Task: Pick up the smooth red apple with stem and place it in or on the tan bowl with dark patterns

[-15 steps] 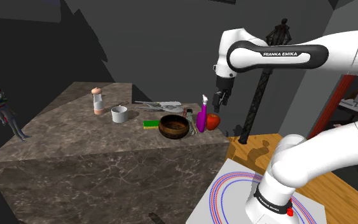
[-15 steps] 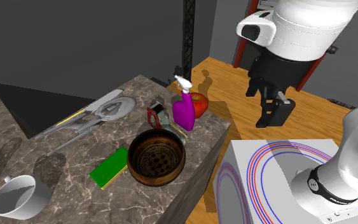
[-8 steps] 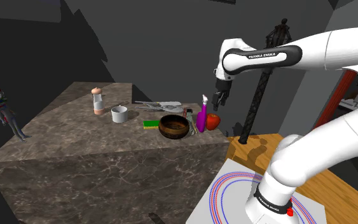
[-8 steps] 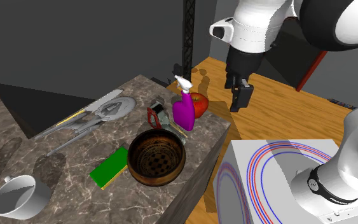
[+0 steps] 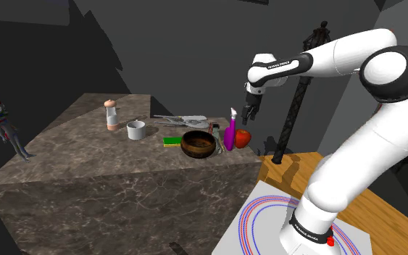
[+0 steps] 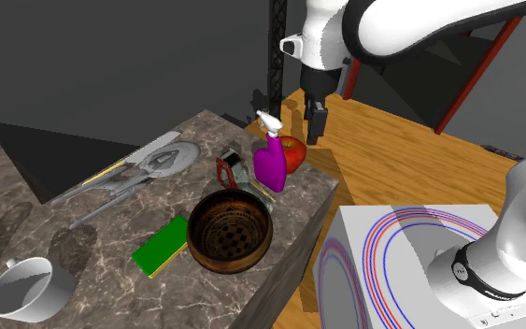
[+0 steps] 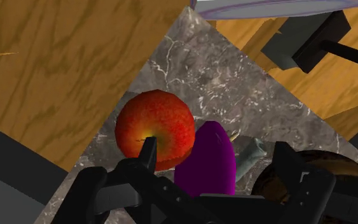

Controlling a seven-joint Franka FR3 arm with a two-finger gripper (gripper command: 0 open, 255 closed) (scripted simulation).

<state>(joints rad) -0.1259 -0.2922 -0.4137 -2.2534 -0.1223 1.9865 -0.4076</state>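
The red apple (image 5: pixel 243 138) (image 6: pixel 292 153) (image 7: pixel 154 130) sits at the marble table's corner, touching a purple spray bottle (image 5: pixel 230 135) (image 6: pixel 270 164) (image 7: pixel 206 159). The brown patterned bowl (image 5: pixel 198 144) (image 6: pixel 229 232) (image 7: pixel 293 180) stands just beside the bottle, empty. My gripper (image 5: pixel 249 116) (image 6: pixel 316 124) (image 7: pixel 214 154) hangs a little above the apple, pointing down at it. Its fingers stand apart with nothing held. In the wrist view one fingertip (image 7: pixel 148 149) lies over the apple, the other over the bowl's rim.
A green sponge (image 6: pixel 162 245), a white mug (image 6: pixel 25 286), a grey spaceship model (image 6: pixel 149 168) and a small red object (image 6: pixel 226 171) share the table (image 5: pixel 93 174). A black pole (image 5: pixel 293 109) rises behind the corner. Wooden floor (image 6: pixel 391 159) lies beyond the table edge.
The gripper has swung from over the floor near the stand across to the table corner, ending above the apple. The objects on the table have not moved.
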